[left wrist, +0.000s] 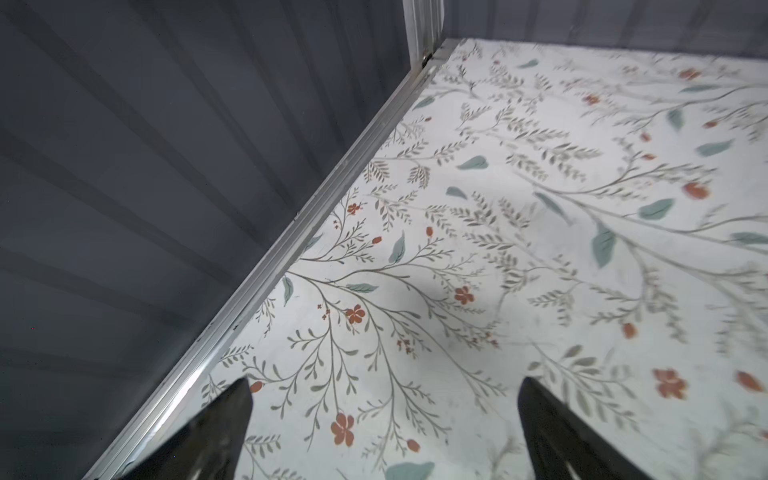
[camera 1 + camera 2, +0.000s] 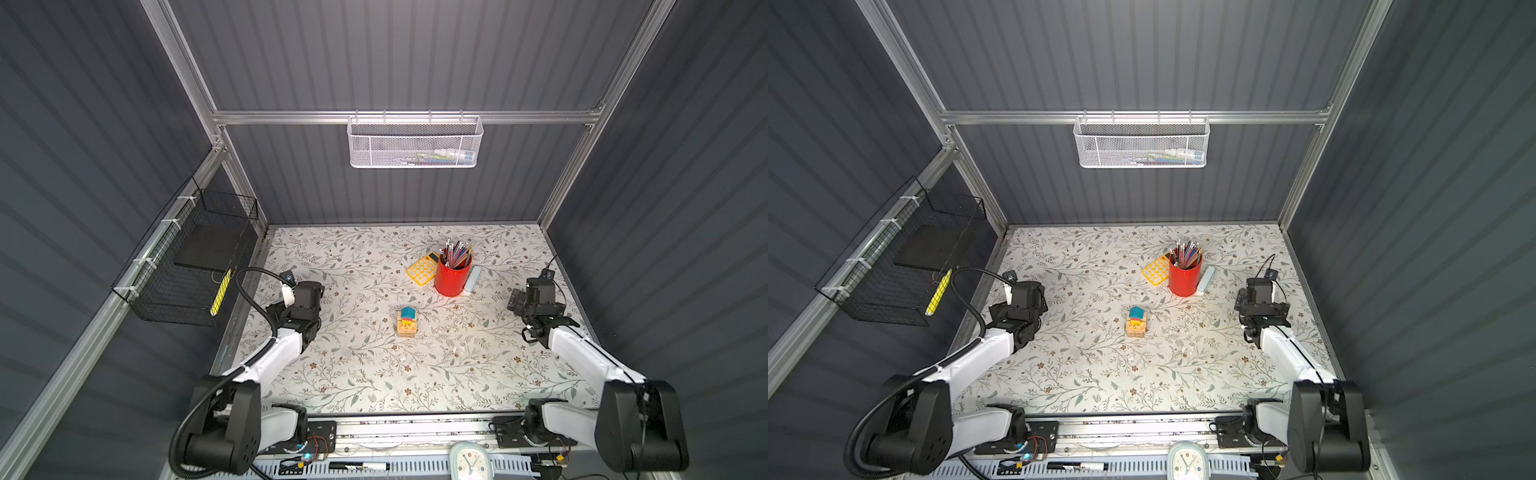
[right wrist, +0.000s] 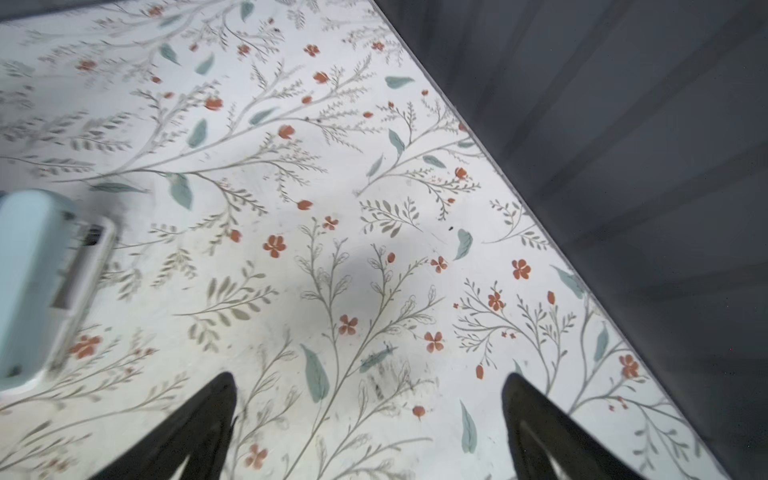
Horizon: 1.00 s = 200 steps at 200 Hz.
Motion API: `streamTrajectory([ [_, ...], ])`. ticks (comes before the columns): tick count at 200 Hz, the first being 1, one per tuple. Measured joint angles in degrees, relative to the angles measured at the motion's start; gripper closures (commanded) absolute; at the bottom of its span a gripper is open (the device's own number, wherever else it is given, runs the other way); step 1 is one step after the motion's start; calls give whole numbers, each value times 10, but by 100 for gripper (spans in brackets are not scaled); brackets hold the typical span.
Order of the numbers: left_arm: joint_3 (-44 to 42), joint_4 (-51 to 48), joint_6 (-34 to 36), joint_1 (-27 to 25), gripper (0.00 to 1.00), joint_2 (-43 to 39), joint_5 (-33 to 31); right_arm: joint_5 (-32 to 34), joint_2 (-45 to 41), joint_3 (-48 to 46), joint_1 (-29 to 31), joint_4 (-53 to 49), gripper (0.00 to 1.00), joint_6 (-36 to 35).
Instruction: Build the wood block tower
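The wood block tower (image 2: 407, 323) (image 2: 1136, 323) stands near the middle of the floral table in both top views. It is a small stack of tan planks with a yellow and a red cube on them and a teal house-shaped block (image 2: 408, 312) on top. My left gripper (image 2: 308, 291) (image 1: 384, 386) hovers by the left wall, far from the tower, open with only table between its fingers. Over at the table's right side, my right gripper (image 2: 537, 293) (image 3: 370, 382) is also open and empty. Neither wrist view shows the tower.
A red pencil cup (image 2: 452, 276), a yellow calculator (image 2: 423, 269) and a pale blue oblong item (image 2: 472, 279) (image 3: 41, 282) stand behind the tower. A black wire basket (image 2: 195, 266) hangs on the left wall and a white mesh basket (image 2: 414, 141) on the back rail.
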Motion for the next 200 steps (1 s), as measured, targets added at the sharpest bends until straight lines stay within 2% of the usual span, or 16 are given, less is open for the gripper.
streamTrajectory([
  [30, -70, 206, 73, 12, 0, 112, 65, -49, 48, -51, -6, 165, 1, -37],
  [62, -76, 367, 112, 22, 0, 178, 150, -127, 87, -105, -9, 386, 1, -77],
  [73, -77, 426, 126, 22, 0, 211, 176, -144, 108, -117, -9, 418, 1, -85],
  [130, -56, 443, 128, 39, 0, 233, 198, -192, 114, -118, -23, 488, 1, -92],
  [200, -55, 447, 128, 41, 0, 233, 198, -205, 114, -118, -23, 499, 1, -94],
])
